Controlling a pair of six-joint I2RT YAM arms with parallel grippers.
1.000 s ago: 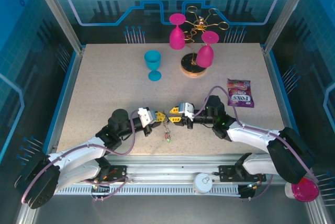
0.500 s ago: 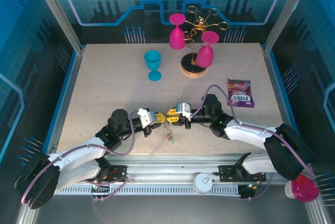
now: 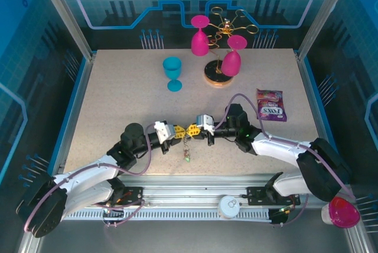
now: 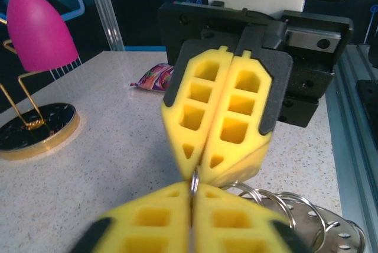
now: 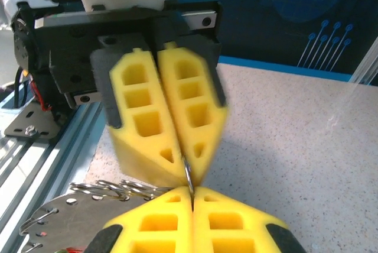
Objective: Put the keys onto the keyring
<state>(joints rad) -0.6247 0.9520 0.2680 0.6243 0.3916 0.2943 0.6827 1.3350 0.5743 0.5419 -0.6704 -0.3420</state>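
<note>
1. Left gripper [image 3: 180,130], lower centre: clamped on keyring [image 4: 194,181].
2. Right gripper [image 3: 190,130], tip to tip: clamped on same keyring.
3. Keys [image 3: 186,157]: just below tips; threading probably unfinished.

The table [image 3: 118,99] is viewed from high behind the arms, and the meeting yellow fingertips [image 4: 236,117] are faced closely from opposite sides by both wrist cameras.

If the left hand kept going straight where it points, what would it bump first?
The left hand would bump the right hand. Their yellow fingertips sit tip to tip, both pinching one thin metal ring, so it would hit almost at once.
</note>
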